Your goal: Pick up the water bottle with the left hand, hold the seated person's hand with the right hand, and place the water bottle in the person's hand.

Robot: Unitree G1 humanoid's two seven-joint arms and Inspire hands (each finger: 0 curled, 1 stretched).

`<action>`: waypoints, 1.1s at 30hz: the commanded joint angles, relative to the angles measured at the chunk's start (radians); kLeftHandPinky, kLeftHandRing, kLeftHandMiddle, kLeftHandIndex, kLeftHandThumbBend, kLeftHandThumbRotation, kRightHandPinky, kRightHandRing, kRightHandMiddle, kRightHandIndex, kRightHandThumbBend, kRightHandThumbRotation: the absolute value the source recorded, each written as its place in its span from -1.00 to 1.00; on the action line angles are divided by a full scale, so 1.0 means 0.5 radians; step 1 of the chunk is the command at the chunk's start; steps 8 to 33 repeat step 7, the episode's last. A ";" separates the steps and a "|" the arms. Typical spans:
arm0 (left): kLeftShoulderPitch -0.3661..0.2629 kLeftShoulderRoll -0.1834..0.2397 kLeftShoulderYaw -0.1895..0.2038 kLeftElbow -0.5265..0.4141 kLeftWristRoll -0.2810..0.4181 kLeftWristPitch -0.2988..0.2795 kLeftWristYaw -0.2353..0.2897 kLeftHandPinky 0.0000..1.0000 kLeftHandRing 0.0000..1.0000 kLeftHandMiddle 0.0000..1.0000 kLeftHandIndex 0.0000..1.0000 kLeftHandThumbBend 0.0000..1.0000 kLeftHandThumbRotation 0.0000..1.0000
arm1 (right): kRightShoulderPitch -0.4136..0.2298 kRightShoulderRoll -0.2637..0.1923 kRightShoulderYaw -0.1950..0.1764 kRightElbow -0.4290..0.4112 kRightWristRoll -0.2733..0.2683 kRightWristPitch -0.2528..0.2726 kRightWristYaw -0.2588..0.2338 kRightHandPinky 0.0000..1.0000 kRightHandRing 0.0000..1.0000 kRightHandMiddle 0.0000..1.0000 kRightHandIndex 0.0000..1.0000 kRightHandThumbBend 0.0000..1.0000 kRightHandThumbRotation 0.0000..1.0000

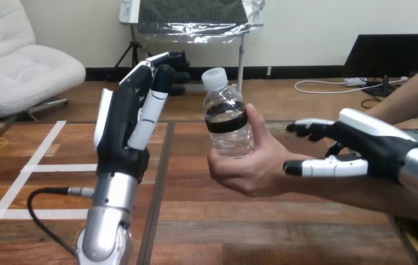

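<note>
Water bottle (228, 118) beside curved left fingers (151, 110)

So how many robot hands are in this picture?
2. The black-and-white left hand stands upright left of the clear plastic water bottle in the person's hand; the right hand is at the person's wrist.

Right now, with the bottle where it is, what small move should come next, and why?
Probably draw the right hand back from the person's wrist. The person's hand already grips the water bottle upright, and the left hand stands open, apart from it, so the handover looks done.
</note>
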 commanded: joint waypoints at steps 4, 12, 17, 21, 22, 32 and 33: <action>0.060 0.026 -0.028 -0.185 -0.027 0.006 -0.043 0.30 0.46 0.46 0.36 0.07 0.62 | 0.080 0.144 -0.120 -0.058 0.019 -0.120 -0.298 0.28 0.68 0.74 0.79 1.00 0.89; 0.103 0.028 -0.028 -0.228 -0.048 0.015 -0.063 0.30 0.47 0.47 0.37 0.04 0.63 | 0.119 0.179 -0.137 -0.082 0.020 -0.151 -0.381 0.28 0.67 0.74 0.80 1.00 0.93; 0.103 0.028 -0.028 -0.228 -0.048 0.015 -0.063 0.30 0.47 0.47 0.37 0.04 0.63 | 0.119 0.179 -0.137 -0.082 0.020 -0.151 -0.381 0.28 0.67 0.74 0.80 1.00 0.93; 0.103 0.028 -0.028 -0.228 -0.048 0.015 -0.063 0.30 0.47 0.47 0.37 0.04 0.63 | 0.119 0.179 -0.137 -0.082 0.020 -0.151 -0.381 0.28 0.67 0.74 0.80 1.00 0.93; 0.103 0.028 -0.028 -0.228 -0.048 0.015 -0.063 0.30 0.47 0.47 0.37 0.04 0.63 | 0.119 0.179 -0.137 -0.082 0.020 -0.151 -0.381 0.28 0.67 0.74 0.80 1.00 0.93; 0.103 0.028 -0.028 -0.228 -0.048 0.015 -0.063 0.30 0.47 0.47 0.37 0.04 0.63 | 0.119 0.179 -0.137 -0.082 0.020 -0.151 -0.381 0.28 0.67 0.74 0.80 1.00 0.93; 0.103 0.028 -0.028 -0.228 -0.048 0.015 -0.063 0.30 0.47 0.47 0.37 0.04 0.63 | 0.119 0.179 -0.137 -0.082 0.020 -0.151 -0.381 0.28 0.67 0.74 0.80 1.00 0.93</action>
